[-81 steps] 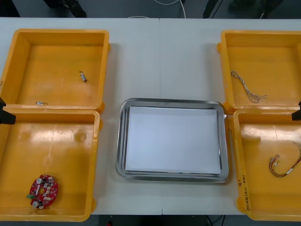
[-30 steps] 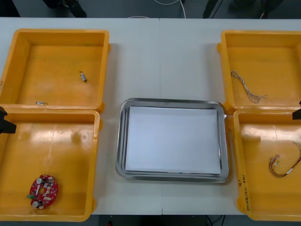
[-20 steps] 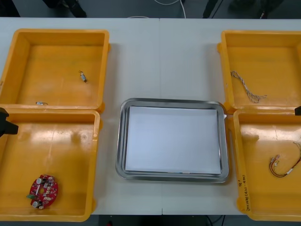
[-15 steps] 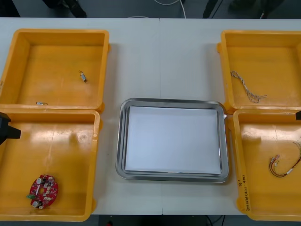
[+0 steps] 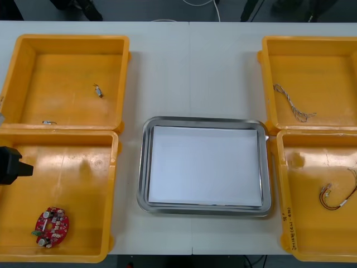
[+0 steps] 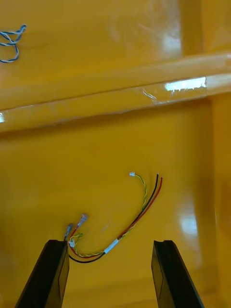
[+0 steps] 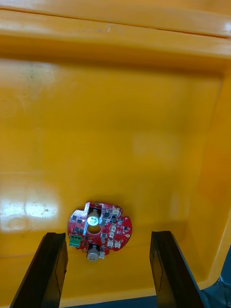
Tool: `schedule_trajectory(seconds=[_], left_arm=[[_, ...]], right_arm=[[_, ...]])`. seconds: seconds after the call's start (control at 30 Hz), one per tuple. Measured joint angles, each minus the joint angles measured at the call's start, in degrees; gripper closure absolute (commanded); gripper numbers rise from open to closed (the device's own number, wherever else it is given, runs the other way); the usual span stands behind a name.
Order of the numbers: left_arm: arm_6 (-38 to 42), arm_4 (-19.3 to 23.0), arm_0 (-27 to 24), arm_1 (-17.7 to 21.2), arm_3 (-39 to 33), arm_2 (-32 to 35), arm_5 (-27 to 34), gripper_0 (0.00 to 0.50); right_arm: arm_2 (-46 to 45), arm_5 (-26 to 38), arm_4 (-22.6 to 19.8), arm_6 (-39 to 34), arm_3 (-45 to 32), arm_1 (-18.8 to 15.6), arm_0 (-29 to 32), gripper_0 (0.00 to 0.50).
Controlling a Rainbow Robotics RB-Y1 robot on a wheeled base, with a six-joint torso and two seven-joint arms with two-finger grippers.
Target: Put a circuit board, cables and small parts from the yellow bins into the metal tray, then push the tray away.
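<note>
While the tray (image 5: 144, 167) is seen empty, the first pick is judged to be in hand: the left gripper (image 7: 107, 236) is held wide open above the board (image 5: 51, 226) in the near left bin (image 5: 83, 184), the right gripper (image 6: 109, 243) wide above the red and yellow cable (image 6: 139, 211), and next each must be lowered and closed.

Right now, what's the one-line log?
left gripper: open, facing circuit board | right gripper: open, facing red and yellow cable | metal tray: no items yet
</note>
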Motion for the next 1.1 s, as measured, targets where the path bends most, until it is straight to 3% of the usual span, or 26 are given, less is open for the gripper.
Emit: schedule_trajectory(seconds=[0.27,0.57,0.87,1.1], left_arm=[[0.0,-0.1,5.2,2.8,0.0,-1.5,-6.8,0.0],[0.0,-0.9,7.7,5.4,0.0,-4.1,-11.0,0.0],[0.0,-2.1,11.2,7.6,0.0,-5.7,-18.2,0.0],[0.0,-3.5,14.1,8.2,0.0,-7.3,-24.1,0.0]], right_arm=[[-1.5,0.0,2.5,-1.4,0.0,4.8,3.2,0.0],[-1.5,1.5,5.5,-1.4,0.0,10.5,3.7,0.0],[-1.5,1.0,8.2,-5.0,0.0,13.5,4.9,0.0],[-1.5,-0.2,9.0,-5.9,0.5,13.9,7.2,0.0]])
